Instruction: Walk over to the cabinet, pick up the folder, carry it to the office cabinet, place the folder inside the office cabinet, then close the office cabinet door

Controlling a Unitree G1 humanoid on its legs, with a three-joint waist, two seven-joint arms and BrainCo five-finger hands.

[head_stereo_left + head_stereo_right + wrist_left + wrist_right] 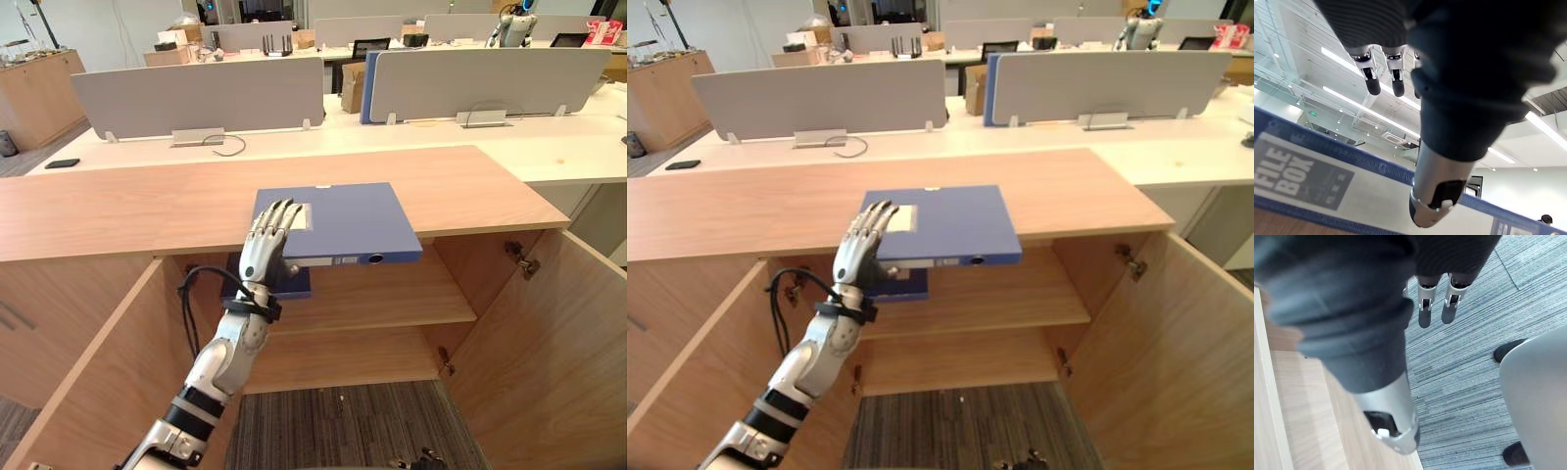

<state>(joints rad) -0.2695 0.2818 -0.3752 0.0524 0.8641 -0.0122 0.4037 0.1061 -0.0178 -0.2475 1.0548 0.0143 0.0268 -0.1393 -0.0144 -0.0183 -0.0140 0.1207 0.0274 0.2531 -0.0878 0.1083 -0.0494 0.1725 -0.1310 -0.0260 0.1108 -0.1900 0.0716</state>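
Observation:
A blue folder (338, 220) lies flat on the wooden cabinet top (147, 201), its labelled spine jutting past the front edge above the open compartment. My left hand (266, 245) is raised at the folder's front left corner, open, its straight fingers (1371, 81) reaching over the top face. In the left wrist view the folder's spine (1312, 176) runs close by the thumb. I cannot tell whether the fingers touch it. My right hand (1425, 308) hangs low over the carpet beside a wooden panel, fingers relaxed and holding nothing.
Both cabinet doors stand open, one on the left (108, 372) and one on the right (549, 333). A shelf (392, 299) inside carries another blue item (284, 284). Behind are white desks with grey partitions (196, 98) and a black phone (62, 164).

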